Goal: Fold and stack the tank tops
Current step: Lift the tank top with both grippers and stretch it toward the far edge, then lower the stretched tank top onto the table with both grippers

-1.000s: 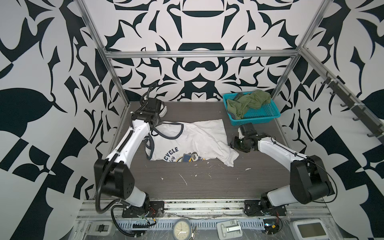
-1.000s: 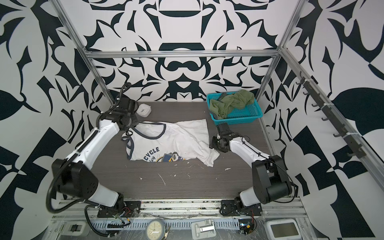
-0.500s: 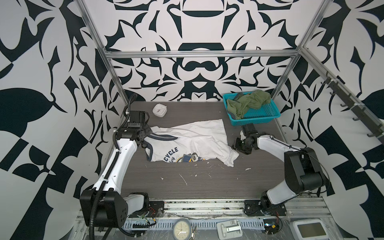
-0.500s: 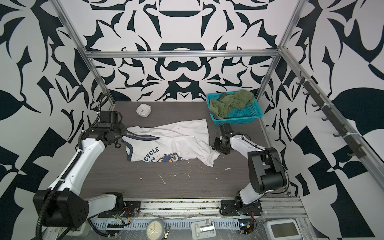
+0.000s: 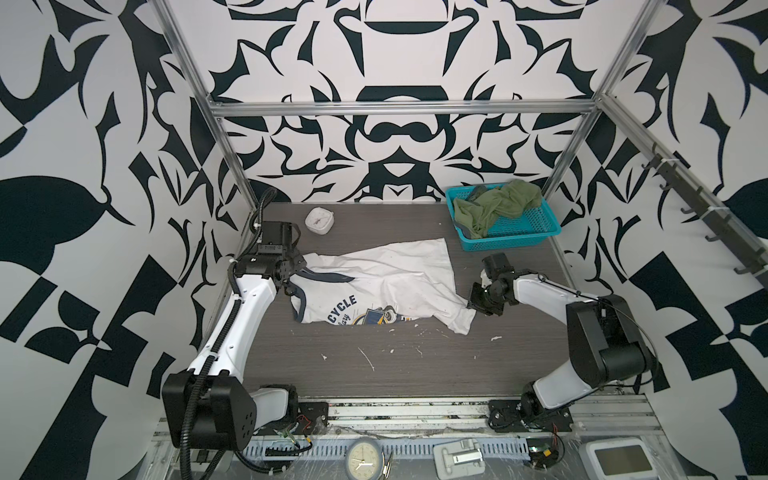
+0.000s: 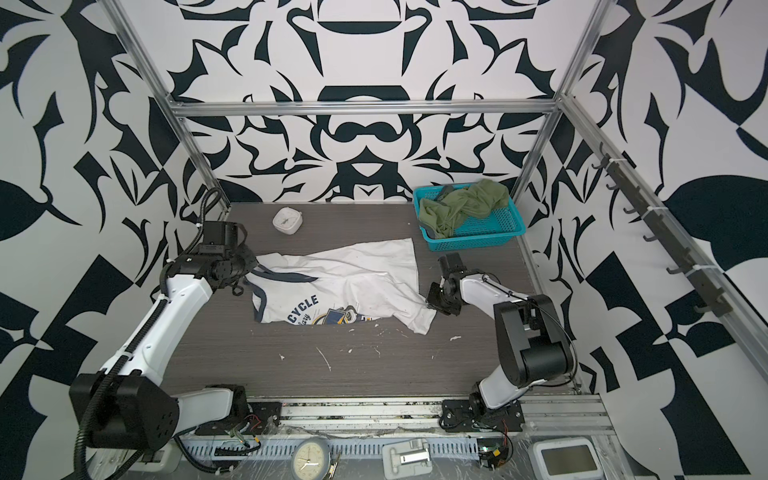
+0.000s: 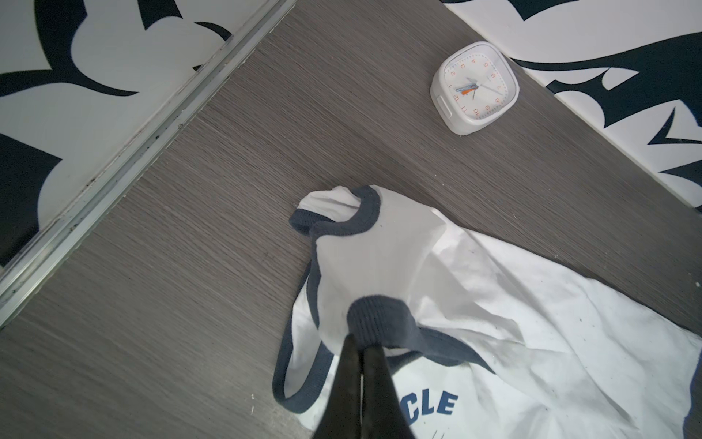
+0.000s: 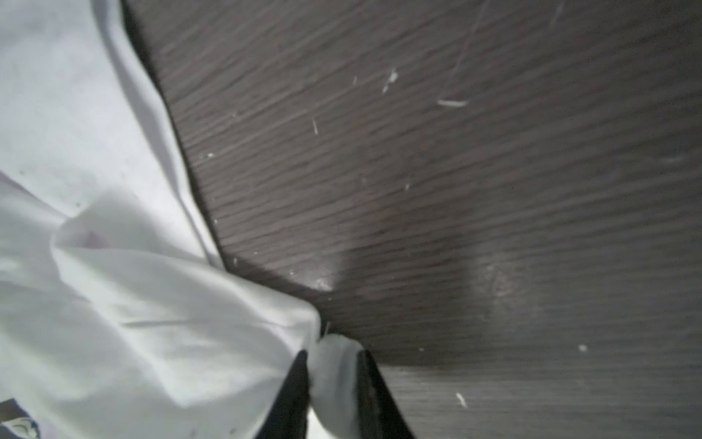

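Observation:
A white tank top with navy trim [image 5: 374, 286] [image 6: 345, 282] lies crumpled across the middle of the dark table, lettering facing up. My left gripper [image 5: 298, 266] [image 7: 362, 346] is shut on its navy trim at a shoulder strap on the left. My right gripper [image 5: 471, 302] [image 8: 334, 357] is closing on a fold of white cloth at the shirt's hem on the right. The olive green tank top [image 5: 494, 205] [image 6: 461, 205] sits bunched in a teal basket [image 5: 528, 232] at the back right.
A small white square clock [image 5: 319, 221] [image 7: 475, 89] rests near the back wall, close behind my left gripper. Aluminium frame posts and patterned walls close in the table's sides. White flecks dot the wood in front of the shirt.
My left gripper has moved the strap a little toward the front of the table. My right gripper is closing on the hem.

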